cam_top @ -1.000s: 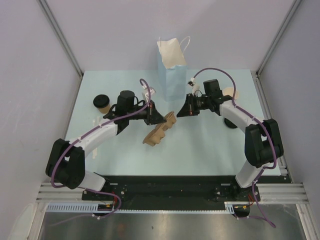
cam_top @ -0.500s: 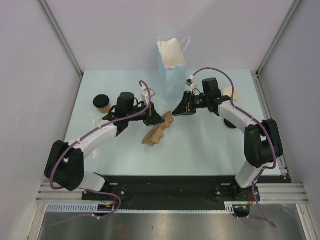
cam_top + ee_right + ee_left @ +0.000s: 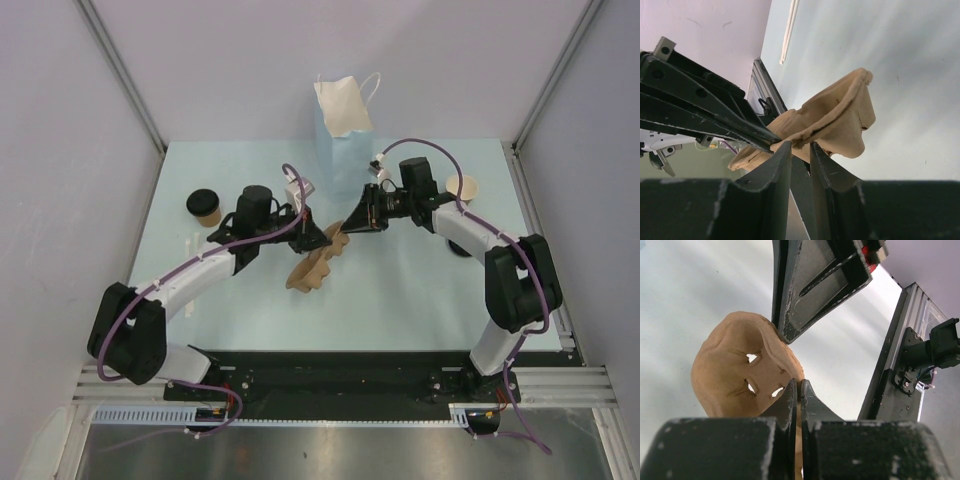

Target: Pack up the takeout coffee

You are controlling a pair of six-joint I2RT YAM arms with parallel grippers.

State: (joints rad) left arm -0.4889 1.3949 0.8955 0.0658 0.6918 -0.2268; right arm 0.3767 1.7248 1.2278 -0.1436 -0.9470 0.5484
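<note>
Near the middle of the pale blue surface (image 3: 400,290), a brown moulded-pulp cup carrier (image 3: 310,268) lies at a slant. Its near-left end points toward the arm bases and its far-right end sits up between the two tools. I cannot tell whether the low end touches the surface.

The left tool (image 3: 322,238) reaches in from the left. Its fingers are together, pinching a thin wall of the carrier near the far end. In the left wrist view the carrier's rounded pocket with small cut slots sits just left of the clamped fingers.

The right tool (image 3: 352,222) comes in from the right and meets the same far end of the carrier, tip to tip with the left tool. Its fingers stand a little apart, with the carrier's rim at the mouth of the gap. Whether they squeeze the rim I cannot tell.

Farther back on the left, well apart from the carrier, a small tan lidded cup (image 3: 204,206) with a black top stands upright on the surface, just beyond the left forearm. On the far right, an open cup (image 3: 464,187), tan outside and cream inside, stands upright beside the right arm.

At the far edge, in the middle, a tall light-blue paper bag (image 3: 343,150) with white handles stands upright with its mouth open, just beyond both tools.
</note>
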